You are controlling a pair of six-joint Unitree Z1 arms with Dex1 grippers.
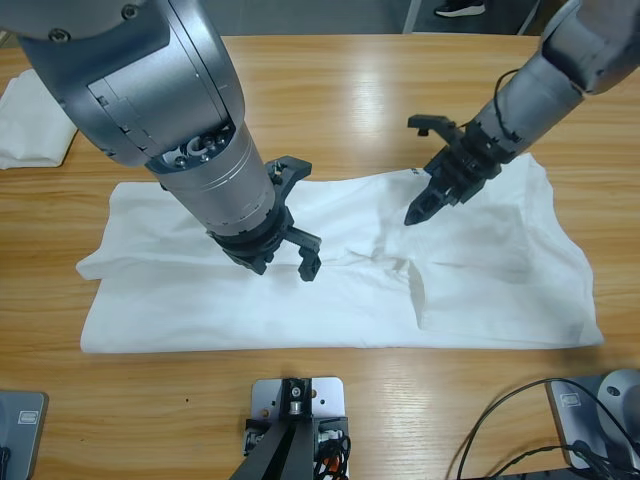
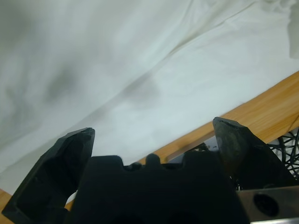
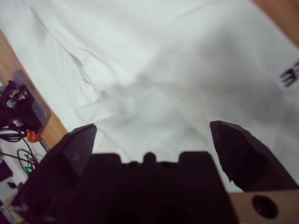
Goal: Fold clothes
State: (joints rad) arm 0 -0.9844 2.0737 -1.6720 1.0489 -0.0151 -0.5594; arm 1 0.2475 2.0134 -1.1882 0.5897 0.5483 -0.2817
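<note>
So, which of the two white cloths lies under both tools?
The large spread T-shirt at the table's middle; the other, a small folded white cloth, lies apart at the far edge.

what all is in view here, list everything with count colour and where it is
T-shirt: one, white, spread flat and partly folded across the middle of the table, a small dark mark near its far edge
folded cloth: one, white, at the table's far left edge
table: one, light wood, under everything
cables: a few, black, at the near right edge
shoe: one, dark with a white sole, on the floor beyond the table
left gripper: one, black, jaws open, over the shirt left of centre
right gripper: one, black, jaws open, above the shirt's far edge right of centre
arms: two, silver-grey, one from the upper left, one from the upper right
</note>
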